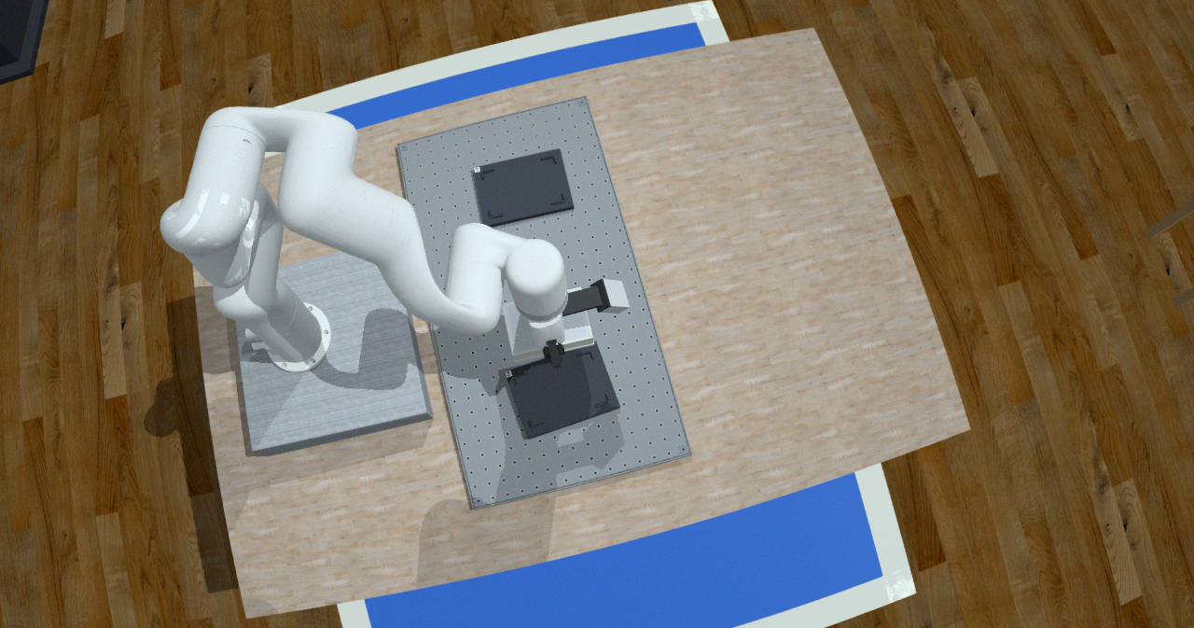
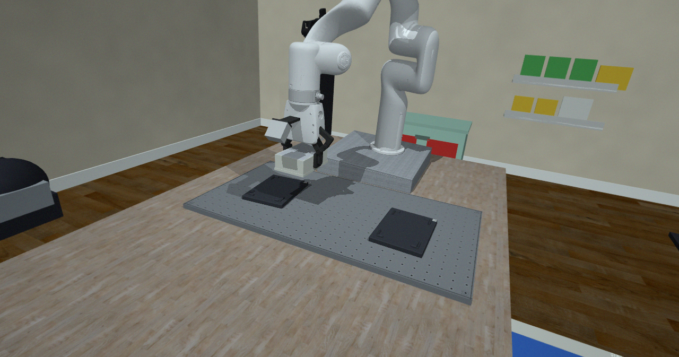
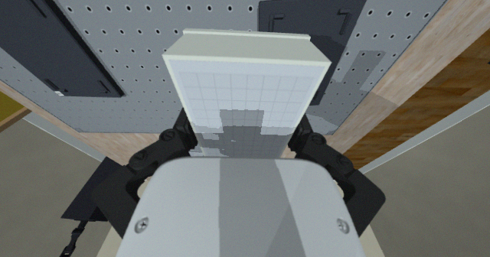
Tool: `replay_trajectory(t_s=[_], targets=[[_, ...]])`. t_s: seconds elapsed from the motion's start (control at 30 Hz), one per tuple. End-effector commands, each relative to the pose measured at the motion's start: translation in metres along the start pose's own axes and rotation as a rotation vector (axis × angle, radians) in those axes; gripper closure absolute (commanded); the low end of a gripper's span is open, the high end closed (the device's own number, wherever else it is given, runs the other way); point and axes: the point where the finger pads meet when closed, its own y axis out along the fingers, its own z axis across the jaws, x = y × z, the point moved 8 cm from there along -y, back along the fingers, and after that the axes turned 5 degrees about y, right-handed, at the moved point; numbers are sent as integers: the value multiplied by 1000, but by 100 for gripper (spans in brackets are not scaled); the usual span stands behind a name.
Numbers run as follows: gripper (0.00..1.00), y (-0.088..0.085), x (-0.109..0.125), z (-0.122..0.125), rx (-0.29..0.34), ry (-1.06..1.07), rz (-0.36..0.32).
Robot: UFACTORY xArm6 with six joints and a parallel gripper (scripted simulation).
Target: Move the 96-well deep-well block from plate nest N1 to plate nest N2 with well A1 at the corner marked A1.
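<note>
From where I stand, the long wooden table (image 2: 142, 279) stretches away, and on it lies a grey perforated breadboard (image 2: 332, 226) with two dark plate nests set well apart. The nearer one, on my right, is plate nest N2 (image 2: 403, 232), a flat black pad with small raised corner locators and a tiny white mark at its far right corner; nothing sits on it. Farther off to my left is plate nest N1 (image 2: 275, 189), also bare, with a shadow falling across it and onto the board beside it. Above and just behind N1 hangs the 96-well deep-well block (image 2: 294, 161), pale and boxy, lifted well off the nest and held level, its gridded well face up, as the wrist view (image 3: 245, 92) shows. The gripper (image 2: 303, 153) comes straight down on it, black fingers spread wide and clamped against the block's two opposite sides. From the top view the block (image 1: 580, 333) sits over the board between the two nests, at the near edge of N1 (image 1: 563, 395), with N2 (image 1: 523, 188) well beyond. Behind, the white arm (image 2: 403, 70) rises from a grey base slab (image 2: 412, 174) at the table's far end.
</note>
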Motion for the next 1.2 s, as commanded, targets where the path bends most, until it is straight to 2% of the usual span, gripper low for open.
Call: replay_trajectory(t_s=[0.0,1.17], targets=[[100,-2,0,-14,1,0,4],[100,-1,6,-117,0,0,4]])
